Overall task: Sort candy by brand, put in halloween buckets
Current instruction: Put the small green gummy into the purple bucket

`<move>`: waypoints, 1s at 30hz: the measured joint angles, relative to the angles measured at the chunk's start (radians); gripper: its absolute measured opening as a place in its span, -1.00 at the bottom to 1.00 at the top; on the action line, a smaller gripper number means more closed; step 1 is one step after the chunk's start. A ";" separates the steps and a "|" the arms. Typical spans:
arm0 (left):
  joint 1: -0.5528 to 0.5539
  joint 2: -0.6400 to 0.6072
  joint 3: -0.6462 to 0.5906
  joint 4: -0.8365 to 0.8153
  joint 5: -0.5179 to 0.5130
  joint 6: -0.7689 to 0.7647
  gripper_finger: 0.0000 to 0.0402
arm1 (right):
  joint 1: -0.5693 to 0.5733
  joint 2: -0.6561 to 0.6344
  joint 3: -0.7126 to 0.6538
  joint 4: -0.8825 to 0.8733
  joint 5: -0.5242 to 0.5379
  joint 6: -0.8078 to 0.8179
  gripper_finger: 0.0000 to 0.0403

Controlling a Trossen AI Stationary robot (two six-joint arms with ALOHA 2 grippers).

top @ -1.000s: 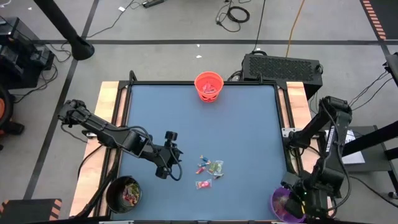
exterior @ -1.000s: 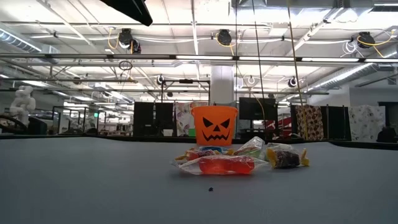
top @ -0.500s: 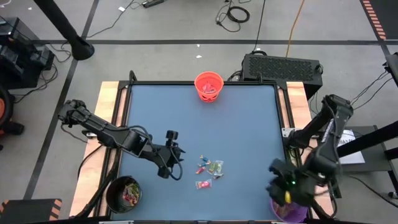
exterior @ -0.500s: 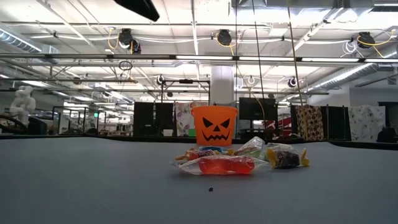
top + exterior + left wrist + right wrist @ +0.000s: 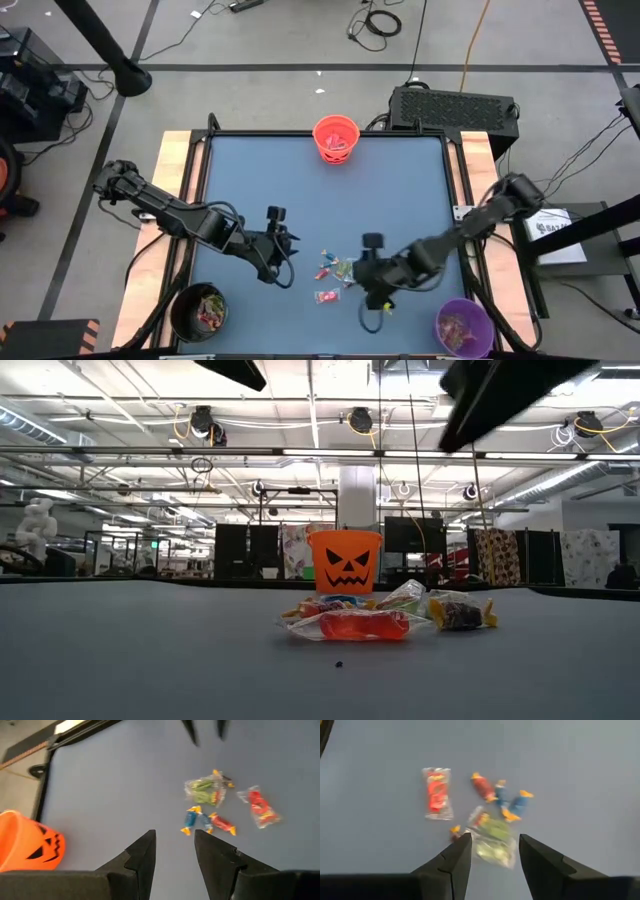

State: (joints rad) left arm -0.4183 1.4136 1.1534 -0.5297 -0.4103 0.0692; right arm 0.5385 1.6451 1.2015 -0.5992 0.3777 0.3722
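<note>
A small pile of candy (image 5: 335, 274) lies on the blue table, in the middle toward the near edge. It holds a red packet (image 5: 436, 793), a green packet (image 5: 492, 839) and small red and blue sweets (image 5: 506, 800). My left gripper (image 5: 287, 262) hovers open just left of the pile, which shows ahead of its fingers (image 5: 175, 837). My right gripper (image 5: 362, 287) hangs open over the pile's right side, the green packet showing between its fingers (image 5: 495, 839). In the low view no fingers reach the candy (image 5: 385, 615). The orange bucket (image 5: 336, 138) stands at the far edge, the black bucket (image 5: 199, 310) at the near left corner, the purple bucket (image 5: 463, 326) at the near right corner.
All three buckets hold some sweets. The right arm (image 5: 470, 225) stretches slantwise over the table's right half. Wooden rails run along the table's left and right sides. A black box (image 5: 452, 105) sits beyond the far right corner. Bare blue surface lies between the pile and the orange bucket.
My right arm has swung from over the purple bucket at the near right corner toward the table's left, and its gripper now hangs over the candy pile. The candy and the buckets have stayed where they were.
</note>
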 joint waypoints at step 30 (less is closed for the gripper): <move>0.000 0.000 0.000 -0.003 -0.037 -0.037 -0.29 | -0.285 0.142 -0.130 0.248 -0.411 -0.414 -0.22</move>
State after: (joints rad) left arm -0.4183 1.4136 1.1534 -0.5323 -0.4477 0.0319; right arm 0.2539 1.7866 1.0716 -0.3516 -0.0334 -0.0420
